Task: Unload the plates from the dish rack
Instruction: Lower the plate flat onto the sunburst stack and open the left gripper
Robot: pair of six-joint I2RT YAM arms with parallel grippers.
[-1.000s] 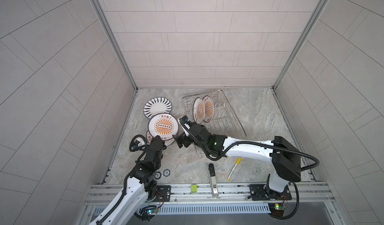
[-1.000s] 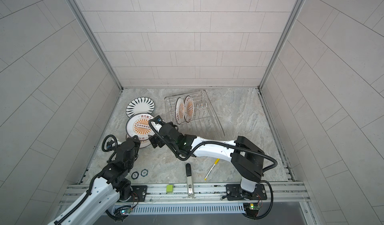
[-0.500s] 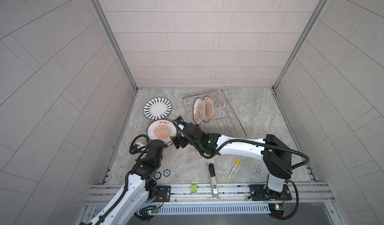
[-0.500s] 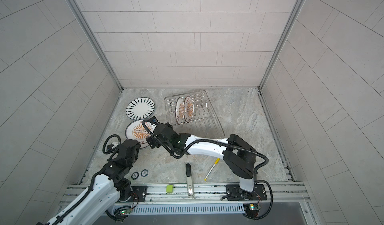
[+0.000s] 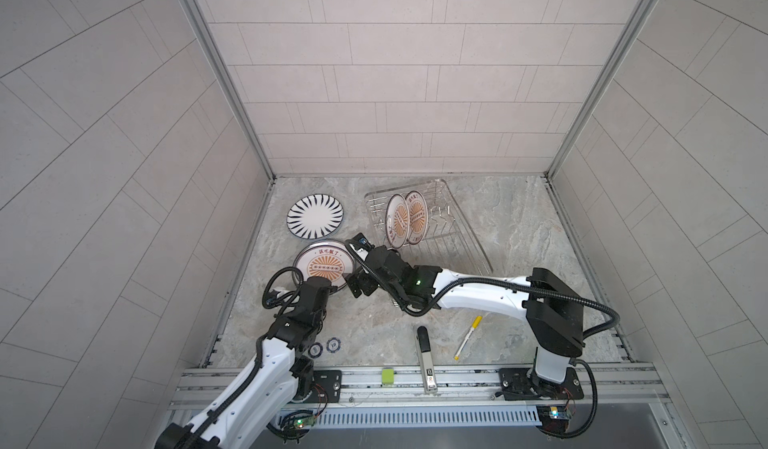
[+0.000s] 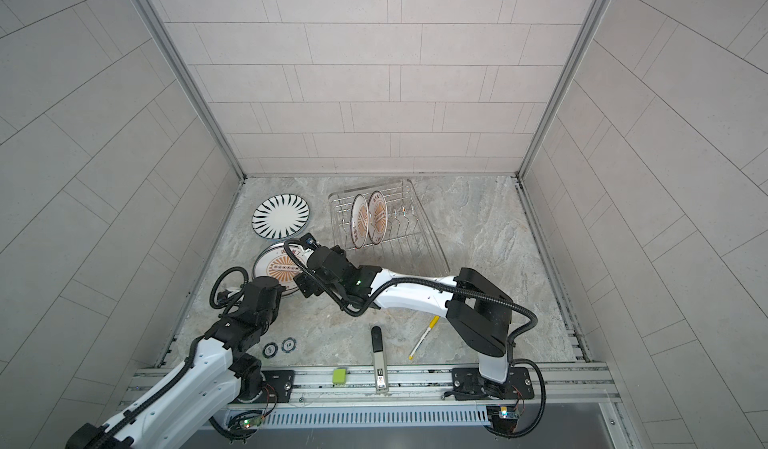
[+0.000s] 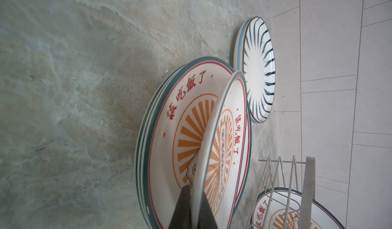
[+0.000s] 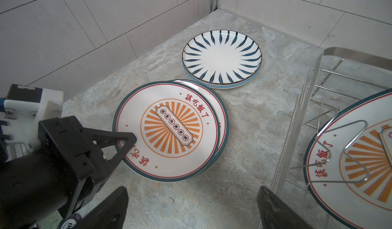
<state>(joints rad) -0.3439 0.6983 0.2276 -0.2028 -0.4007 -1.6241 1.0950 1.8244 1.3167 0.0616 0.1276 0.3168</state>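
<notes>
Left gripper: my left gripper [image 7: 196, 208] is pinched tight on the rim of one sunburst plate [image 7: 224, 136]; the right wrist view shows its black fingertips [image 8: 127, 141] over that rim.
Held plate: it is tilted, with my end raised, over the stack [image 7: 169, 115] of matching plates on the desk [image 5: 519, 226]. I cannot tell whether its far edge touches the plate below.
Stack: it lies at the left of the desk in both top views, close to the side wall, with the rims of lower plates showing past the top one [image 8: 222, 119].
Right gripper: my right gripper [image 8: 193, 189] stands wide with nothing between its fingers, well above bare desk between the stack and the dish rack [image 8: 318, 73].
Dish rack: silver wire, toward the back of the desk [image 5: 457, 235], right of the stack.
Rack plates: two sunburst plates [image 5: 397, 220] stand upright side by side among the prongs at the rack's left end; the other prongs are bare.
Striped plates: a white plate with dark radial stripes [image 5: 315, 216] lies flat behind the stack, just beside it, on another with a blue rim.
Front of desk: two poker chips [image 5: 324, 347] lie by my left arm, and a yellow-capped marker [image 5: 468, 337] lies near my right arm.
</notes>
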